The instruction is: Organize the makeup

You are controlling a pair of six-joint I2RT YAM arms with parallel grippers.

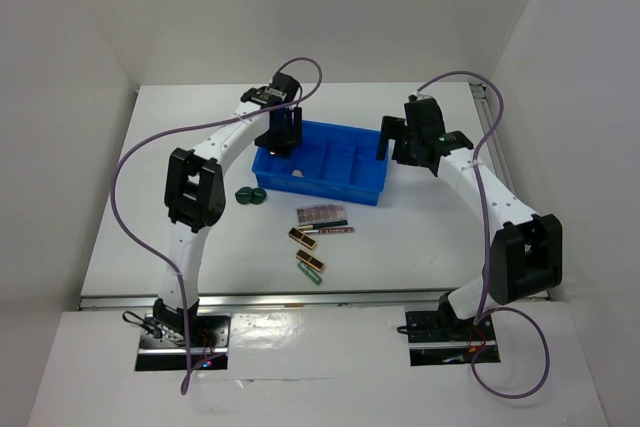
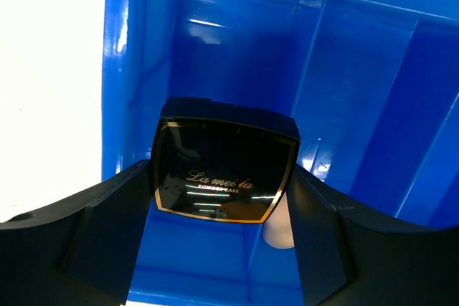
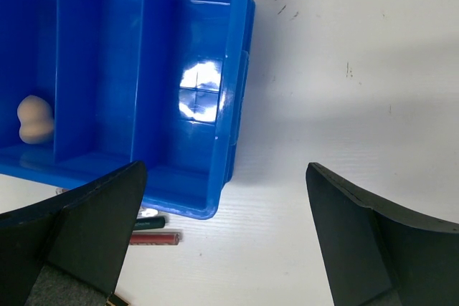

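1. Top external view: the blue tray [image 1: 330, 192] sits mid-bench, nearer the far edge of the bench [image 1: 420, 237].
   - The left gripper [image 1: 280, 142] hangs over the tray's leftmost compartment, and something dark is between its fingers.
   - The right gripper [image 1: 405, 147] hovers at the tray's right end; from here I can see its jaws stand open.
   - Between the tray and the near edge lie the dark green round piece [image 1: 250, 195], the pinkish flat palette [image 1: 322, 213], the thin pencil [image 1: 330, 230] and the black-gold cases [image 1: 300, 238].
   - All of these are outside the tray, so most of the sorting is left.

2. Left wrist view: the left gripper [image 2: 224, 184] is pinching the black square compact [image 2: 224, 170] by its two sides.
   - The compact is held above the floor of an end compartment of the blue tray [image 2: 122, 69], not yet set down.
   - A pale rounded thing peeks out below the compact, probably the peach sponge [image 2: 280, 231].

3. Right wrist view: the right gripper [image 3: 226, 177] is spread wide and holds nothing.
   - It is above the right wall of the blue tray [image 3: 237, 69] and the bare bench beside it.
   - The peach sponge [image 3: 34, 118] lies inside a compartment, one item already placed.
   - The two compartments nearest this camera look empty.
   - The thin pencil [image 3: 154, 236] shows just outside the tray's near wall.
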